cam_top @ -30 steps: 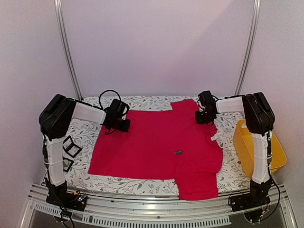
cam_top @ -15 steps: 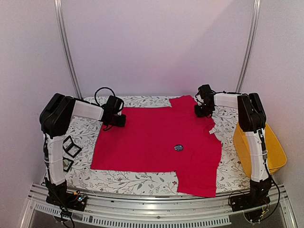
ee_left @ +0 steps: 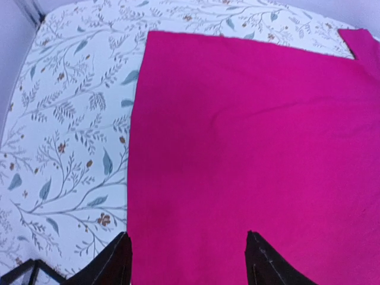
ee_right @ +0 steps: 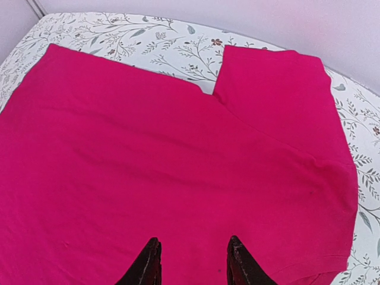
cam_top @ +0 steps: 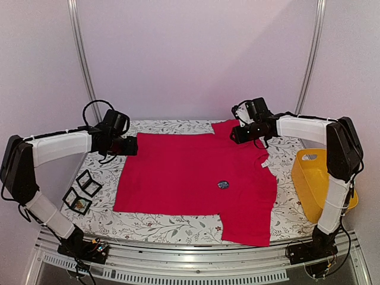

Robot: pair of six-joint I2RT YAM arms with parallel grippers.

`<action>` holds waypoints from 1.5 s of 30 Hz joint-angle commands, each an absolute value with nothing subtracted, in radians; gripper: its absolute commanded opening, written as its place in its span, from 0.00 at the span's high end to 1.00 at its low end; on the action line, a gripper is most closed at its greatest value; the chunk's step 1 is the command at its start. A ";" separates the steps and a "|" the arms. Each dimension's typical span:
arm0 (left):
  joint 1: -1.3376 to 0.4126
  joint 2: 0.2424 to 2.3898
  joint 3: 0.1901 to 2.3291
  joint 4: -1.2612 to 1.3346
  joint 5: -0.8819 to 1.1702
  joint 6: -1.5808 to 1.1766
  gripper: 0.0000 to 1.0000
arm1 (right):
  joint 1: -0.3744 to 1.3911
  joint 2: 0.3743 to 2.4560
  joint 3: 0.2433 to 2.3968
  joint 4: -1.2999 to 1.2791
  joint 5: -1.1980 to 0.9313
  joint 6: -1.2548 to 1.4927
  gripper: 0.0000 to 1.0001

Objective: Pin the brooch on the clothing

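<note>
The red clothing [cam_top: 196,178] lies spread flat on the floral tablecloth [cam_top: 104,169]. The brooch [cam_top: 223,184], small, round and dark, sits on it right of the middle. My left gripper [cam_top: 129,146] hovers by the shirt's far left corner, open and empty. In the left wrist view its gripper [ee_left: 187,237] has wide-apart tips above the red cloth [ee_left: 249,130], beside its left edge. My right gripper [cam_top: 236,134] hangs over the far sleeve, open and holding nothing. In the right wrist view that gripper [ee_right: 194,240] is above smooth red fabric [ee_right: 178,148].
A yellow bin [cam_top: 323,181] stands at the right edge of the table. Small black frames [cam_top: 83,190] lie on the cloth at the left. Two metal uprights [cam_top: 83,65] rise behind the table, and a metal rail [cam_top: 190,261] runs along its front.
Both grippers have opened and let go of the shirt's far edge. The left arm has swung out to the left and the right gripper has risen. The shirt now lies flat.
</note>
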State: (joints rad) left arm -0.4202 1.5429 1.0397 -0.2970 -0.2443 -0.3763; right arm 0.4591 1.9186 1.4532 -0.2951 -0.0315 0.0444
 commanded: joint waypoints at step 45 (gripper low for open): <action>-0.176 1.392 1.038 -1.364 -0.625 -0.064 0.23 | 0.469 1.918 1.373 -0.198 -0.239 -0.047 0.59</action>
